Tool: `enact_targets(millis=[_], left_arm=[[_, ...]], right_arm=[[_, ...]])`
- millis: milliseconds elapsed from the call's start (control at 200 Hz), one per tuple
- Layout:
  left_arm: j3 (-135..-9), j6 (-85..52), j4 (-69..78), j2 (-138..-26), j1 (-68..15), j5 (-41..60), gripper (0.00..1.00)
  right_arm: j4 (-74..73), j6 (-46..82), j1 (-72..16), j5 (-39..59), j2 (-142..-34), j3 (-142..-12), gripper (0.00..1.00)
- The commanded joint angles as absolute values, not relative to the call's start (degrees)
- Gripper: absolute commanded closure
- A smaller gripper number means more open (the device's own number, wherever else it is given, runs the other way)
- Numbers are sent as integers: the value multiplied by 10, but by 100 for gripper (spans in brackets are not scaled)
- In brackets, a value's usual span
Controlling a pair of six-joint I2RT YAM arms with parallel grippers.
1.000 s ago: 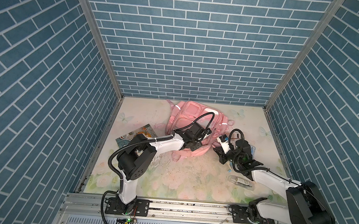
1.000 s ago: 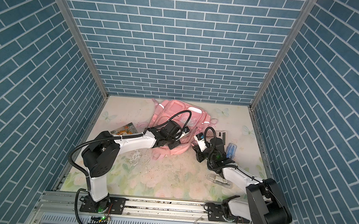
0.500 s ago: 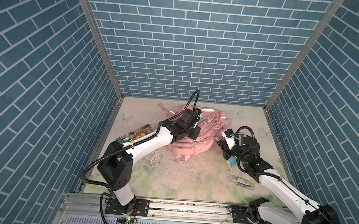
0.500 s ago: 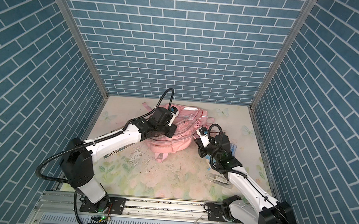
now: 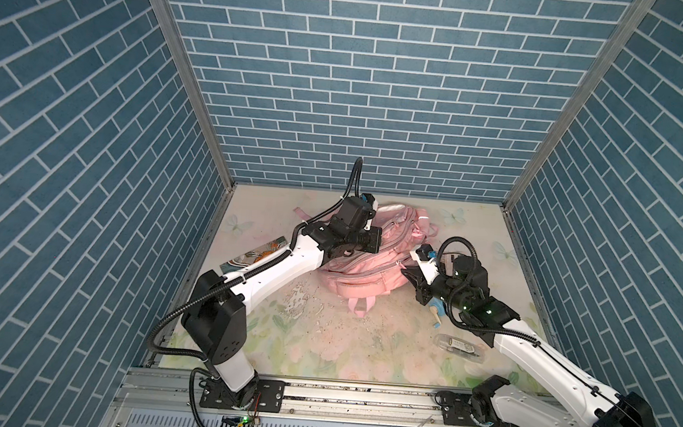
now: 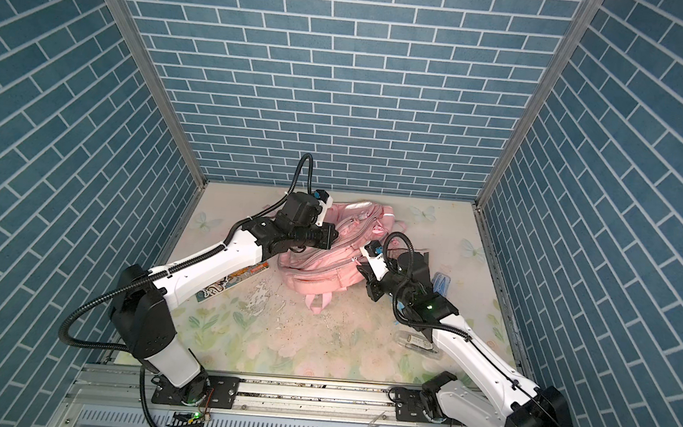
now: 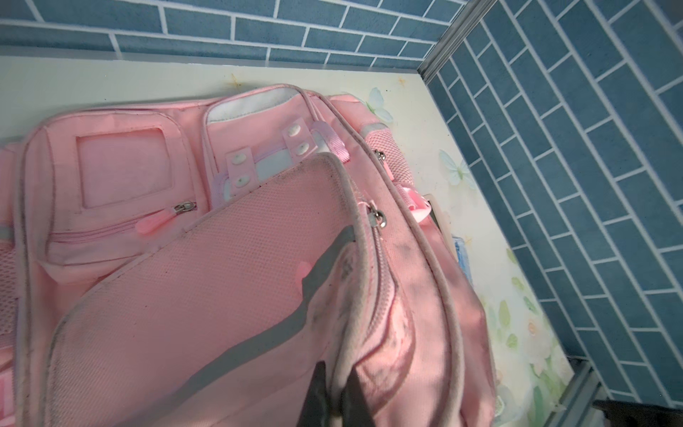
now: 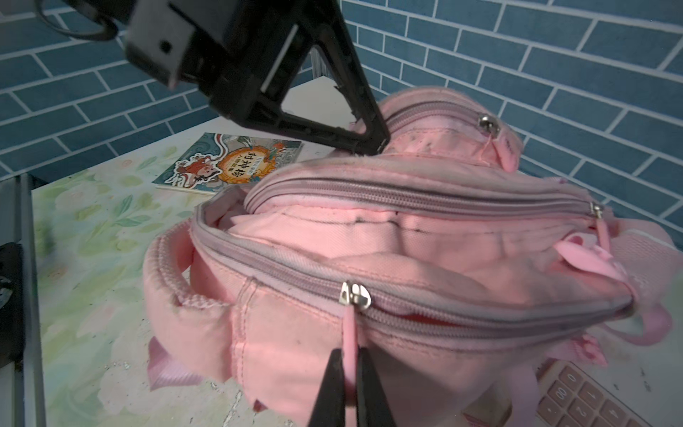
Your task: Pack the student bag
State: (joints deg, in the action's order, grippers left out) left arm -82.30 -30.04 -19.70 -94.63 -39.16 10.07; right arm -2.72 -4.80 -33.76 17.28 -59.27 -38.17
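Blue brick-pattern walls (image 5: 342, 77) close in on three sides, with pale mortar lines slanting on the flanks. Silver metal posts (image 5: 184, 68) stand at both back corners. Below, the tabletop (image 5: 362, 349) wears a pastel floral print, with butterflies (image 5: 454, 216) near its far edge and scuffed white patches (image 5: 297, 303) mid-table. A metal rail (image 5: 359, 395) runs along the near edge. The light is even and bright.

We see glossy white shells on the long links of the left arm (image 5: 281, 268) and the right arm (image 5: 549, 360), with chunky black housings at every joint. A ribbed black cable (image 5: 179, 351) loops along each one. Each base sits on a black mounting plate (image 5: 271, 401) fixed with screws to a silver rail (image 5: 359, 395). A small green light (image 5: 489, 312) glows on the right arm. The left pincer (image 8: 371, 148) has black, open-triangle fingers (image 8: 321, 135); the right pincer (image 8: 349, 351) is slim and black.
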Motion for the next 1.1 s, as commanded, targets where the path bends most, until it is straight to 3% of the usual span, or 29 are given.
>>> enact_targets(millis=[0,160,410,1095], left_arm=[[-852,-370,-129,-933,-385,146,100],[-849,-421,-77,-935,-375,189,100],[-868,-424,-81,-958,-368,142,100],[-868,-463,-75,-971,-373,33,100]], right_arm=[[-3,-58,-340,142,-597,-405,100],[33,-62,-339,149,-595,-437,100],[79,8,-375,193,-604,-468,100],[187,304,-469,68,-690,-555,100]])
